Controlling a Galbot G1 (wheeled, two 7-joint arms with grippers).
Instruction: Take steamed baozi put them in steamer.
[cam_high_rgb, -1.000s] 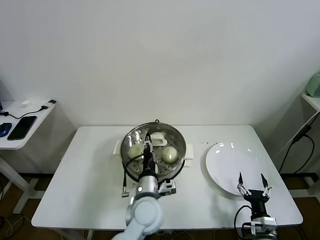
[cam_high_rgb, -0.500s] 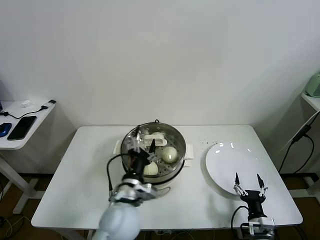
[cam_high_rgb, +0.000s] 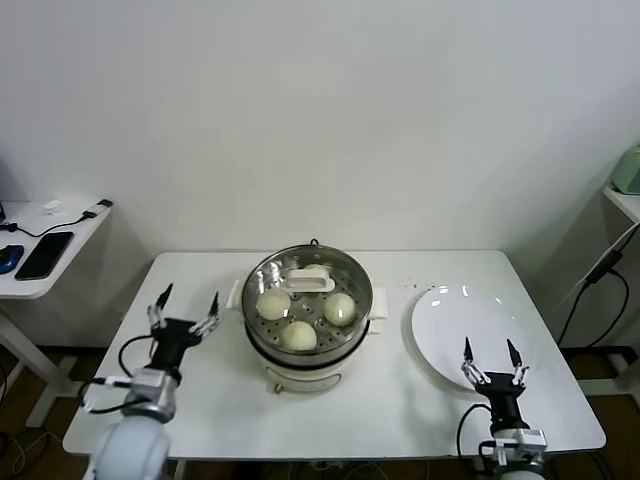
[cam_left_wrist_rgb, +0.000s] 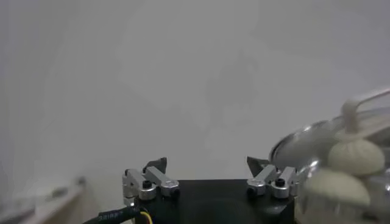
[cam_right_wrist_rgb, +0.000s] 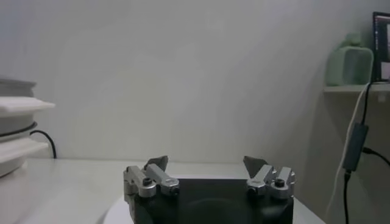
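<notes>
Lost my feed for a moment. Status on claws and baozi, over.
Left claw open, beside steamer. Right claw open, by plate. Four baozi in steamer. Plate bare, nothing in the way.

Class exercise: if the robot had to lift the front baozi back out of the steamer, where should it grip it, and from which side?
Probably across the front baozi's rounded sides, coming straight down from above: the steamer's steel wall rings it and blocks any level approach, and its domed top is exposed only once the clear lid is off. Both neighbouring buns sit close behind, so open jaws fit best left-to-right.

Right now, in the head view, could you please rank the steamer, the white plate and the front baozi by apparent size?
1-2. steamer and white plate: look alike, so unranked.
3. front baozi, clearly smallest.
</notes>
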